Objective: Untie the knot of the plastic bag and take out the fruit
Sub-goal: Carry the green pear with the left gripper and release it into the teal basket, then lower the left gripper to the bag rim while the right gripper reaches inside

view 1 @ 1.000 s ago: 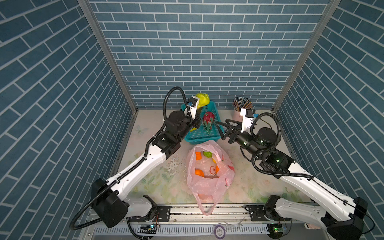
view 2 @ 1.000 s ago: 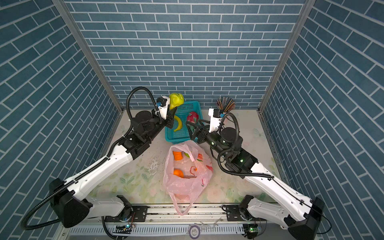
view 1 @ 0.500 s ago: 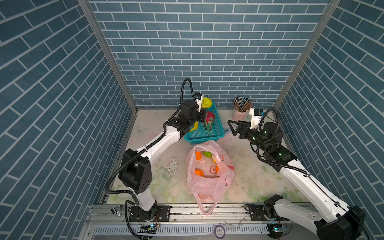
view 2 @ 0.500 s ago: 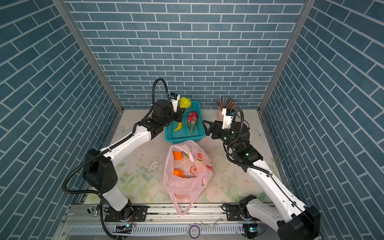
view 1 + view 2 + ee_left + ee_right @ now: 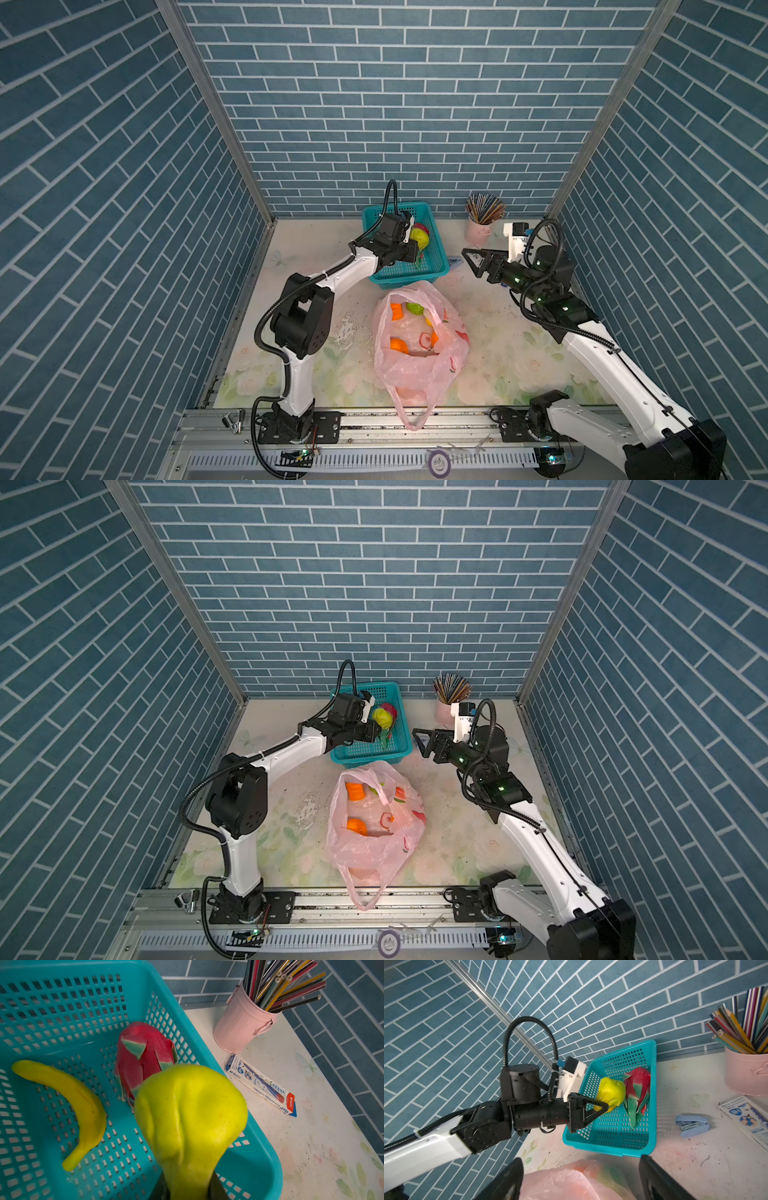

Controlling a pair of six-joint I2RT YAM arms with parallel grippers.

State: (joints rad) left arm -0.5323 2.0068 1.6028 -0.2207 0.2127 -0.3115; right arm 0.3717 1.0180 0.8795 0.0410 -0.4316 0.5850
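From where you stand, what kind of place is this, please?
Probably a staged robot test booth, not a home: brick-print wall panels close in a small flowered table, two arms are bolted to a metal rail at its front edge, and a teal basket holds toy fruit.

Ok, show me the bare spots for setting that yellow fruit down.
Free: basket floor between dragon fruit and the wall nearest the bag; table between bag and right arm; table left of the bag. Crowded: between basket and cup, where pencil box and stapler lie.
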